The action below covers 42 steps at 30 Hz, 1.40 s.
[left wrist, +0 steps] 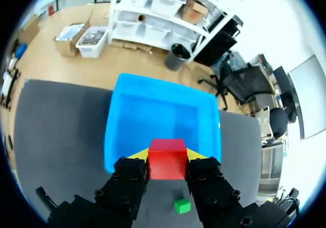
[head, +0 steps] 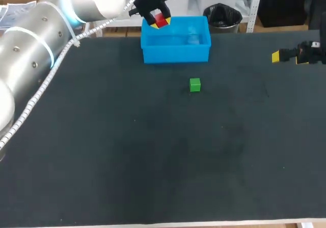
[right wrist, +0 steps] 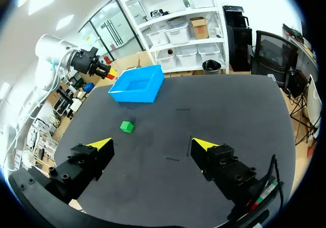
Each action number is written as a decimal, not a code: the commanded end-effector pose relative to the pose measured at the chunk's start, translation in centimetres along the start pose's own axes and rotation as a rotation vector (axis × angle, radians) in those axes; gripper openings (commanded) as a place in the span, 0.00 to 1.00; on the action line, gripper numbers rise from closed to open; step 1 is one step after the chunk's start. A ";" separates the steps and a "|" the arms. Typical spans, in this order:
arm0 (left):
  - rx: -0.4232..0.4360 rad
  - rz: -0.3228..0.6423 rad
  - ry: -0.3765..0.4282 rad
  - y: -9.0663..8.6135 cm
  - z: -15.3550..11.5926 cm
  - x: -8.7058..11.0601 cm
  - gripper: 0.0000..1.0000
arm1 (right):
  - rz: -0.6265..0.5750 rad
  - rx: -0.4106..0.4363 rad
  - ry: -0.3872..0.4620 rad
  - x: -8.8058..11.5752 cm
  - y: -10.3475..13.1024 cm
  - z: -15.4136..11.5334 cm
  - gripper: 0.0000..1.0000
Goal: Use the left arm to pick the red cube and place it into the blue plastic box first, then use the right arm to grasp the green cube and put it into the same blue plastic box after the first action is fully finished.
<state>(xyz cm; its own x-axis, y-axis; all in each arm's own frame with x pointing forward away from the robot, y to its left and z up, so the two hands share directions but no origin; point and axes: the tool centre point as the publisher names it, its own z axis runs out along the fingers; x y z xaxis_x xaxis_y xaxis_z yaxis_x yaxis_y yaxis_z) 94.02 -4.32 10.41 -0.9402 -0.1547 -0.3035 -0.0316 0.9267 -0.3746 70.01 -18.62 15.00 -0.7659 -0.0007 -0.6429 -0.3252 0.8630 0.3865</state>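
My left gripper [head: 159,21] is shut on the red cube [head: 161,20] and holds it in the air over the left end of the blue plastic box [head: 175,52]. In the left wrist view the red cube [left wrist: 166,158] sits between the two yellow-tipped fingers of that gripper [left wrist: 167,154], above the box's near wall [left wrist: 122,159], and the box inside looks empty. The green cube [head: 194,84] rests on the black table in front of the box; it also shows under the left gripper as the green cube [left wrist: 182,206]. My right gripper [head: 285,57] hangs open at the far right; the wrist view shows the right gripper [right wrist: 154,146] empty, the green cube [right wrist: 126,127] and blue box [right wrist: 136,92] ahead.
The black table [head: 153,161] stretches wide in front of the green cube. My left arm [head: 35,39] crosses the table's back left corner with a white cable along it.
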 end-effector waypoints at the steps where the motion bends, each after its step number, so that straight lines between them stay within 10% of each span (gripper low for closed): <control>1: -0.004 -0.011 0.117 0.0 1.7 -3.5 0.00 | 0.000 0.000 0.000 0.0 0.0 0.0 1.00; 11: -0.027 -0.045 0.130 1.2 3.3 -4.5 0.00 | 0.000 0.000 0.000 0.0 0.0 0.0 1.00; 13: -0.028 -0.047 0.129 1.2 3.3 -4.4 0.47 | 0.000 0.000 0.000 0.0 0.0 0.0 1.00; 14: -0.034 -0.051 0.128 1.1 3.2 -4.4 0.93 | 0.000 0.000 0.000 0.0 0.0 0.0 1.00; 15: -0.035 -0.051 0.128 1.1 3.2 -4.4 1.00 | 0.000 0.000 0.000 0.0 0.0 0.0 1.00; 42: 0.011 0.115 -0.027 1.2 -8.9 1.6 1.00 | 0.000 0.000 0.000 0.0 0.0 0.0 1.00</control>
<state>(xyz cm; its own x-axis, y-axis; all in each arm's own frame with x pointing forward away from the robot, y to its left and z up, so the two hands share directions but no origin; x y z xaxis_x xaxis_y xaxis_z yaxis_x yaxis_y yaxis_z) 92.28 -1.64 16.65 -0.9494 -0.0390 -0.3117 0.0712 0.9397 -0.3344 70.01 -18.62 15.00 -0.7659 -0.0007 -0.6429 -0.3252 0.8630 0.3865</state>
